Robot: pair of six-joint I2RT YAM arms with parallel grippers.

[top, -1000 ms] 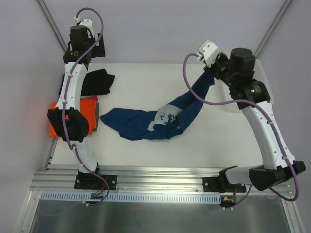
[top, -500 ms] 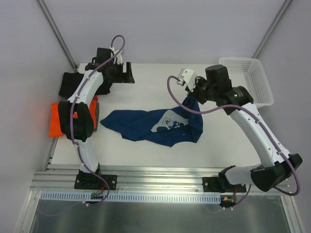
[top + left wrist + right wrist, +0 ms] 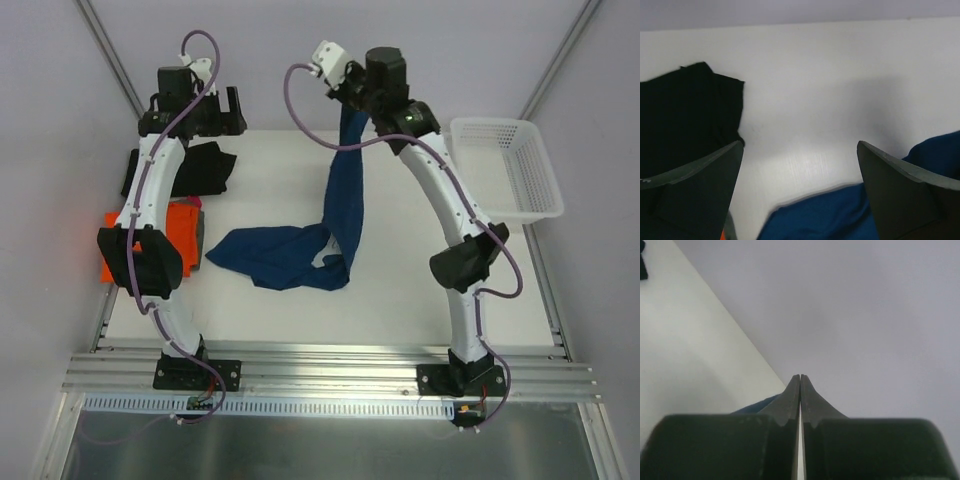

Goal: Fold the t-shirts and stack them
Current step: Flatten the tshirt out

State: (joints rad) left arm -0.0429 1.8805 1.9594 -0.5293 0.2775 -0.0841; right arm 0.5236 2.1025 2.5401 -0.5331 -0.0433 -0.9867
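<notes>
Navy blue t-shirt (image 3: 338,205): soft, light, limp cloth, hanging as a narrow strip from the right gripper (image 3: 347,105), pinched tight on its top edge, lower part crumpled on the table (image 3: 430,270). Best taken at two corners or shoulders, for spreading flat. Left gripper (image 3: 226,108) spread wide, empty, near the black t-shirt (image 3: 205,165); orange t-shirt (image 3: 178,218) just beside that one.

You are in a robot lab: two robot arms (image 3: 440,190) bolted to a metal rail (image 3: 330,372), a white surface (image 3: 400,290), plain walls (image 3: 300,60) around.
</notes>
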